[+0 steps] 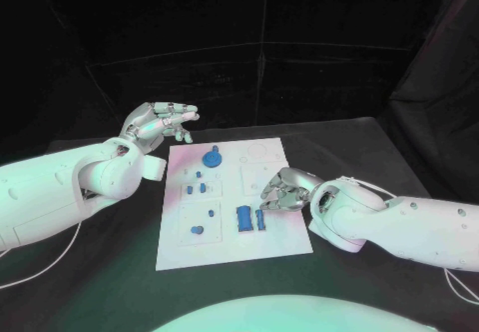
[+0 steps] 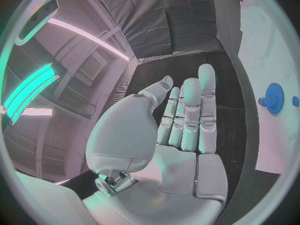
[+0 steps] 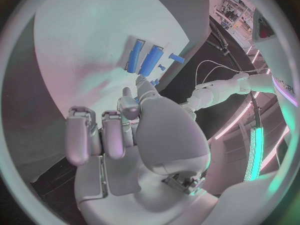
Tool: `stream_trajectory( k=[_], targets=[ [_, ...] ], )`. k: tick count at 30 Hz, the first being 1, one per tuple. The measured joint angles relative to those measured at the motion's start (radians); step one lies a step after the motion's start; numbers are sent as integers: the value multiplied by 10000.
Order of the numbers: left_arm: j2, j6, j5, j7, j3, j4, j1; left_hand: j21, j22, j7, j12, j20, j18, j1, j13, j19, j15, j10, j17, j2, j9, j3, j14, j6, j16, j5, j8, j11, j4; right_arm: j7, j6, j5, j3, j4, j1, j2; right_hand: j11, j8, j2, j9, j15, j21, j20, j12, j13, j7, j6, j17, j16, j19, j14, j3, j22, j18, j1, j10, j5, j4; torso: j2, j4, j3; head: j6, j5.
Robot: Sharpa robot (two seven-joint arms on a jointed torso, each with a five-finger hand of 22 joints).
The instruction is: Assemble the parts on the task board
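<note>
Blue plastic pieces [image 1: 243, 218] lie near my right hand [image 1: 284, 189] on the white board [image 1: 269, 238]; they look light, stiff and a bit slick, so I'd pinch one across its long sides. That hand hangs curled and seems to hold nothing. My left hand [image 1: 158, 123] hovers empty, fingers loosely spread, beyond the board's far corner.

Your task board [image 1: 269, 238] lies mid-table [image 1: 369, 149]. A gear [image 1: 212, 158] sits near its far edge; two bars [image 1: 243, 218] lie side by side nearer you. Left hand [image 1: 158, 124] hovers beyond the far-left corner, right hand [image 1: 284, 189] over the right edge.
</note>
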Motion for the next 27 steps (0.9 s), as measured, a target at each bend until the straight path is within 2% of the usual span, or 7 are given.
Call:
stream_trajectory(
  k=[5, 9, 20, 27],
  targets=[
    [-5, -1, 0, -3, 0, 0, 0, -44, -10, 0, 0, 0, -1, 0, 0, 0, 0, 0, -9, 0, 0, 0, 0, 0, 0, 0, -3, 0, 0, 359, 74, -53, 0, -3, 0, -27, 34, 1, 78, -136, 35, -41, 66, -50, -29, 42, -106, 0, 0, 5, 35, 103, 0, -1, 153, -34, 69, -103, 3, 4, 1, 0, 14],
    [-6, -1, 0, -6, 0, 0, 0, -44, -10, 0, 0, 0, 0, 0, 0, 0, 0, 0, -9, 0, 0, 0, 0, 0, 0, 0, -4, 0, 0, 532, 289, -95, -6, -36, 0, -13, 71, 1, 110, -291, 71, -42, 102, -82, -44, 43, -107, 0, 0, -31, 0, 256, -1, -1, 303, -71, 612, -256, 6, 8, 2, -22, 27],
    [-8, -6, 0, -35, 0, -1, 0, -43, -10, 0, 0, 0, 0, 0, 0, 0, 0, -37, -18, 0, 0, 0, 0, 0, 0, 0, -4, -37, 0, 664, 987, -154, -21, -131, -76, 100, 106, 1, 110, -588, 71, -43, 100, -90, -74, 66, -79, -1, 0, -29, 0, 695, -1, -1, 303, -107, 1491, -236, 6, 14, 2, -54, 31],
    [-8, -21, 0, -64, 0, -2, 0, -43, -19, 0, 0, 0, 0, 42, 0, 0, 0, -36, -18, 42, 0, 0, 0, 0, 41, 0, -4, -37, 0, 646, 1312, -207, -21, -177, -103, 135, 106, 1, 109, -663, 71, -43, 100, -90, -74, 73, -72, -1, 0, -29, 0, 814, -2, -1, 302, -106, 1660, -222, 6, 13, 2, -62, 35]
  ],
)
